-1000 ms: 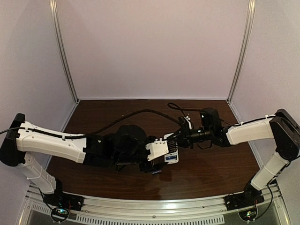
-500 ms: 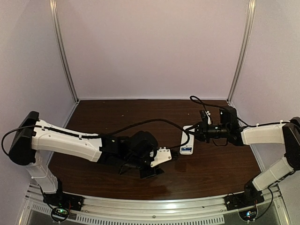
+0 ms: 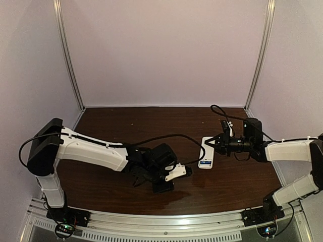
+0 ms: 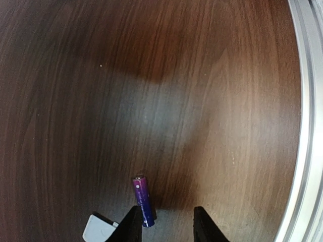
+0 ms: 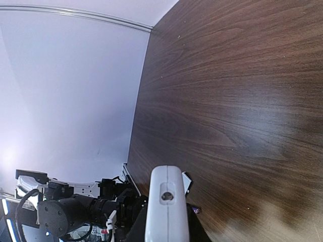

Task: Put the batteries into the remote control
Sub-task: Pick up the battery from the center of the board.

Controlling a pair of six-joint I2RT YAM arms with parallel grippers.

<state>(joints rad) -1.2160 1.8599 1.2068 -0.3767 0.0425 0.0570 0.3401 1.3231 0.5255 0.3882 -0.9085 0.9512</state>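
Note:
My right gripper (image 3: 212, 145) is shut on the white remote control (image 3: 206, 154) and holds it off the table right of centre. In the right wrist view the remote control (image 5: 165, 201) shows end-on between the dark fingers of the right gripper (image 5: 166, 229). One blue battery (image 4: 143, 200) lies flat on the wood. My left gripper (image 4: 168, 224) stands low over the battery, jaws apart, and the left fingertip (image 4: 132, 226) is beside the cell's near end. The same battery (image 5: 196, 210) peeks out beside the remote. In the top view the left gripper (image 3: 163, 186) points down near the front centre.
A small white square cover piece (image 4: 98, 229) lies just left of the left fingertip, and the cover piece (image 5: 186, 182) also shows behind the remote. The metal front rail (image 4: 308, 126) runs close on the right. Black cables (image 3: 171, 137) arc over the middle.
My left arm has pulled away from the remote, toward the front, and come down over the battery with its jaws narrowing. The right arm has carried the remote to the right.

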